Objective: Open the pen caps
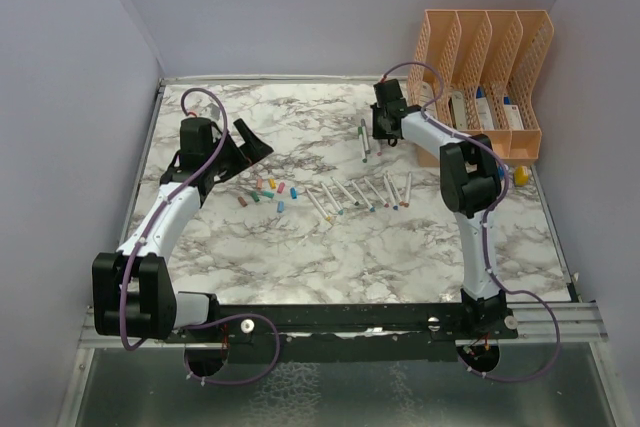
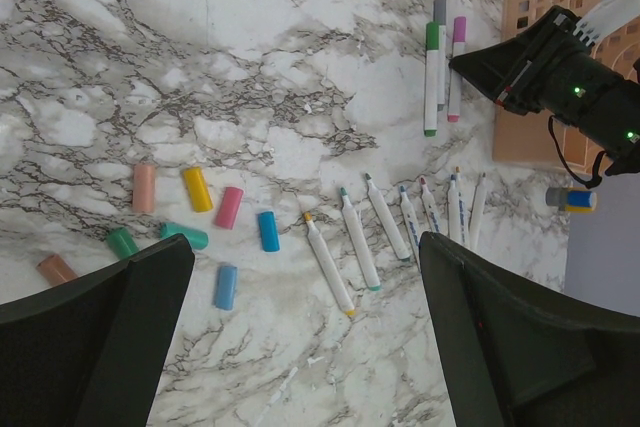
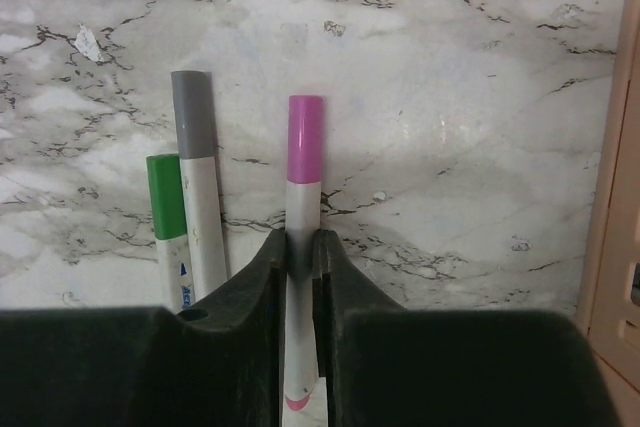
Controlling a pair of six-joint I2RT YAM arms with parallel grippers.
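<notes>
Pen caps (image 2: 197, 188) lay loose on the left of the marble table (image 1: 300, 257), below the left gripper (image 1: 250, 150), whose jaws were spread wide. Uncapped pens (image 1: 360, 194) lined the middle. Farther right, the right gripper (image 3: 300, 247) pinched a pink-capped pen (image 3: 305, 137) near the organiser (image 1: 485, 52).

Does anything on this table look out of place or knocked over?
One small blue-and-yellow item lies on the table by the peach organiser, outside its slots. The loose caps are scattered, unlike the neat row of pens.
</notes>
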